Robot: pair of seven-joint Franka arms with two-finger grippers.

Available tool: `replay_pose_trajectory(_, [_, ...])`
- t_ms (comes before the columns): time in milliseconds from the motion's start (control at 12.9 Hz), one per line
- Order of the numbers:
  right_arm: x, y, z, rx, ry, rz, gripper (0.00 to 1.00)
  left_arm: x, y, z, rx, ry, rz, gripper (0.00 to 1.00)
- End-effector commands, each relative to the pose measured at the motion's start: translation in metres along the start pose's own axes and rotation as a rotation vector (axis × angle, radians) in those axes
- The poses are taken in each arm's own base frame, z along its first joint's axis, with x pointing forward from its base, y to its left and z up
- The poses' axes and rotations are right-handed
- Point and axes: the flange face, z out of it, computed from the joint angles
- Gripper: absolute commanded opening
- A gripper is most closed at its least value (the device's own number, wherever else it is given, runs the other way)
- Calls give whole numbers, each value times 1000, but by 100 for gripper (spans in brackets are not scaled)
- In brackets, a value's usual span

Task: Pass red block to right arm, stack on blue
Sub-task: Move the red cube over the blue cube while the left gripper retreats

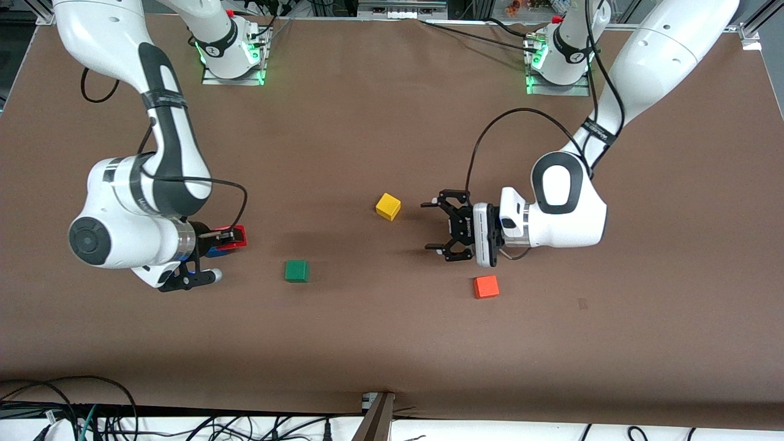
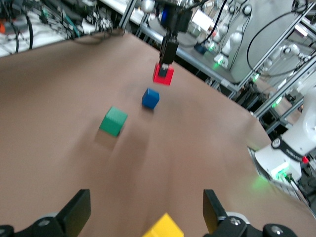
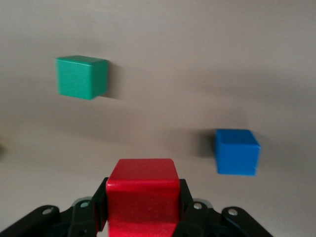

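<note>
Brown tabletop point(image 1: 343, 122) carries scattered cubes. Right gripper point(image 1: 228, 239) clamps the red block point(image 1: 237, 235) in the air above the blue cube point(image 2: 150, 98); left gripper point(image 1: 436, 225) hangs spread wide and empty beside the yellow cube point(image 1: 388, 206).

The right claw point(image 1: 229, 239) is gripping the red block point(image 1: 237, 236) above the blue cube point(image 1: 215, 250). The left claw point(image 1: 436, 225) is hanging with fingers spread over the counter point(image 1: 392, 343), between the yellow cube point(image 1: 388, 206) and the orange-red cube point(image 1: 486, 286). The green cube point(image 1: 296, 271) is sitting apart
</note>
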Motion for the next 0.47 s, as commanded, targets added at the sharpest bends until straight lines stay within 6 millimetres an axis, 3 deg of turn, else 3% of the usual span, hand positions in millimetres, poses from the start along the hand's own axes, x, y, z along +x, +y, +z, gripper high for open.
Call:
replay_pose_trajectory(0, [-11, 5, -5, -112, 3, 36, 7, 3, 6, -40, 31, -213, -7, 100])
replay_pose_trajectory(233, [-28, 28, 12, -139, 50, 64, 7, -1, 5, -75, 16, -413, -61, 100])
replay_pose_trajectory(388, [-35, 36, 24, -135, 82, 71, 7, 12, 20, -99, 77, -547, -107, 100])
